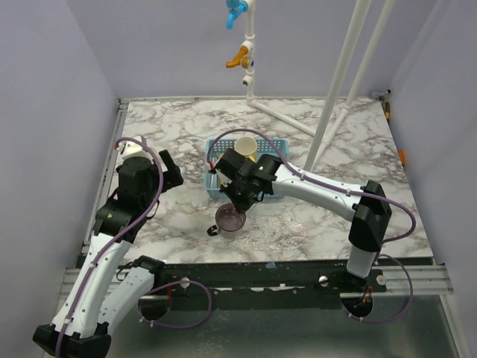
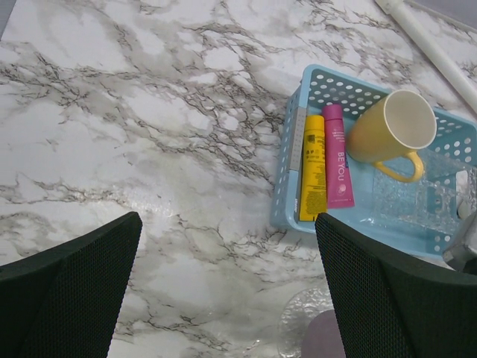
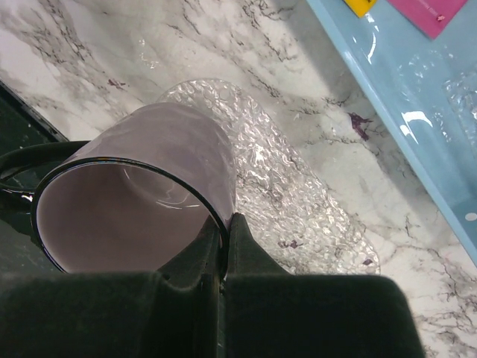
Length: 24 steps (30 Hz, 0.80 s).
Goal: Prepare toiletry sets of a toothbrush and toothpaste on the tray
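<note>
We see right gripper (image 3: 224, 237) clenched on mug (image 3: 160, 160) rim, tilted over tray (image 3: 298, 209); thin pinch may slip, toppling mug onto tray; left gripper (image 2: 227, 291) splayed, empty

The left arm (image 1: 112, 220) stood folded at the left side, the left end effector (image 1: 169, 171) held aloft and aimed inward, its fingers (image 2: 74, 287) spread wide apart. The right arm (image 1: 320, 186) stretched in from the right, bent downward, the right end effector (image 3: 225, 230) pinched onto a mug (image 3: 168, 142) rim.
</note>
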Available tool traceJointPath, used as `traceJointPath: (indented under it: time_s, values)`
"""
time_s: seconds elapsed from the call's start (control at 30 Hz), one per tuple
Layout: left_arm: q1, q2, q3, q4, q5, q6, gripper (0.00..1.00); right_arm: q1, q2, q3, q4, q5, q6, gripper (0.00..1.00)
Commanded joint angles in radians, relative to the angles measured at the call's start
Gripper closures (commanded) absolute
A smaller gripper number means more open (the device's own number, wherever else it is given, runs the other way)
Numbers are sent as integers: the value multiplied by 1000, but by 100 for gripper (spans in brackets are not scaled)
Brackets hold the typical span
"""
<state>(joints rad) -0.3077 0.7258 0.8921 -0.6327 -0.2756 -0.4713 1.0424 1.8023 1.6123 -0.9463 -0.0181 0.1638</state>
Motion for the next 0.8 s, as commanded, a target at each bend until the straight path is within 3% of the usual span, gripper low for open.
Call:
traceJointPath:
  time_s: [0.0,0.77]
  values:
    - [4,-5,25,-18,-40,-8,1,19,29,48,-18,-29,11,100]
    - [5,4,24,-18,-30,-12,1,30,65,-52,48,6,62,100]
